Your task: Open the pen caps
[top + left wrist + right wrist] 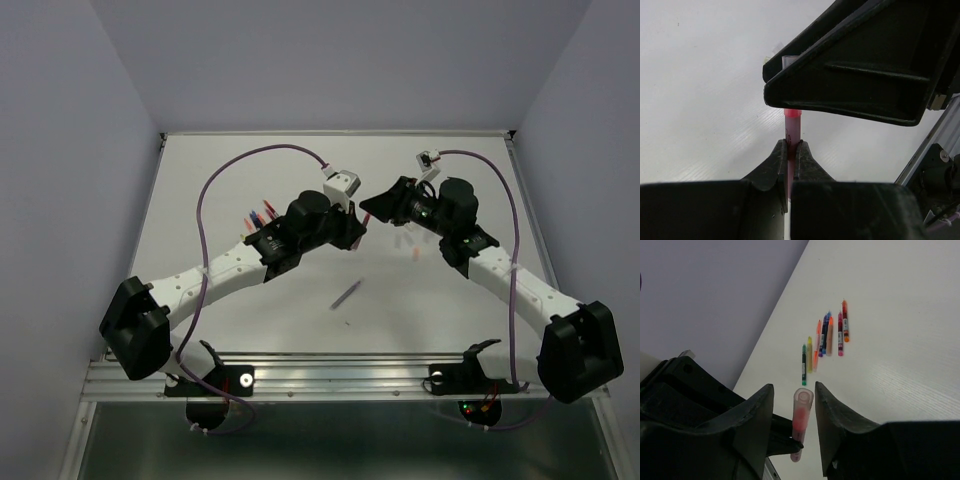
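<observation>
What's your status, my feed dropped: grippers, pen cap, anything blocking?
Left gripper shut on pink pen. Right gripper open, jaws astride its cap, no contact seen. Other pens lie well aside, nothing blocking.

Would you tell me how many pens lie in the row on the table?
8, left to right in the right wrist view: green, yellow, orange, dark blue, blue, second orange, pink, red. Overlap may hide another.

No text, brand, number or sign is readable in any view. Thin coloured plastic pens (829, 337) lie in a row on the white worktop (900, 315). Each carries a small pale label band, but the print is too small to read. The pink translucent plastic pen (792, 122) has nothing legible on its barrel either.
</observation>
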Controlling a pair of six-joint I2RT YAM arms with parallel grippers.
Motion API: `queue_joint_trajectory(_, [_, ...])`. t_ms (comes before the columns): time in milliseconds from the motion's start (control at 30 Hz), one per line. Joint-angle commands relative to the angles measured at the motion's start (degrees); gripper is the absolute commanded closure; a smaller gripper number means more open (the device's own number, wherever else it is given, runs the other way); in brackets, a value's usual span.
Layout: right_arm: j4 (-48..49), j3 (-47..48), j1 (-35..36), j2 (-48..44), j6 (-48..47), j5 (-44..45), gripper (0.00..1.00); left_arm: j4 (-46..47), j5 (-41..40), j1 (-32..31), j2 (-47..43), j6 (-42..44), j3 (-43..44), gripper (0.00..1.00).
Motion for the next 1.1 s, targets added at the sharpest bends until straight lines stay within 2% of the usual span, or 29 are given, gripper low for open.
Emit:
queue_joint_trajectory(0, [3.69,0.43,0.42,0.14,0.66,-1.14,0.59,3.24,-0.01,-0.08,-0.8,0.01,1.65,1.0])
queue_joint_trajectory(133, [3.69,0.7,0.42,0.23,0.84,-1.32,0.76,3.15,0.08,-0.08,-0.62,-0.08,1.74,1.0])
queue_joint_trajectory(167, [3.6,0.79,0.42,0.23,1.18,-0.97,0.83,3.15,-0.18,-0.08,-0.62,-0.51,1.91,1.0])
queue_joint_trajectory(233, [3.69,0.79,0.42,0.23,1.28,-0.53,0.9,3.32,-0.18,-0.08,-0.71,-0.61,1.73,1.0])
queue_joint_trajectory(267, [3.6,0.79,0.42,0.06,1.45,0.25,0.97,3.58,-0.27,-0.08,-0.97,-0.95,1.39,1.0])
queue_joint_trajectory(300, [3.6,0.87,0.42,-0.03,1.45,0.87,0.99,3.76,-0.01,-0.08,-1.15,-0.87,1.12,1.0])
queue_joint_trajectory(500, [2.9,2.45,0.42,-1.17,1.1,13.78,0.99,3.76,5.78,-0.16,-2.03,-2.27,-3.09,1.0])
queue_joint_trajectory(533, [2.9,3.67,0.42,-1.17,0.49,17.97,0.99,3.76,7.18,-0.16,-2.2,-3.49,-5.19,1.0])
queue_joint_trajectory(667, [2.9,8.51,0.42,0.58,-1.09,24.59,0.99,3.5,10.79,-0.51,-2.73,-6.05,-10.29,1.0])
queue_joint_trajectory(867, [2.9,15.27,-1.68,3.83,-2.76,32.33,0.99,3.58,13.51,-1.83,-6.41,-7.9,-16.53,1.0])
queue_joint_trajectory(1067, [3.33,18.27,-8.0,6.03,-0.84,32.08,0.99,3.59,15.19,-2.36,-9.93,-9.31,-19.97,1.0])
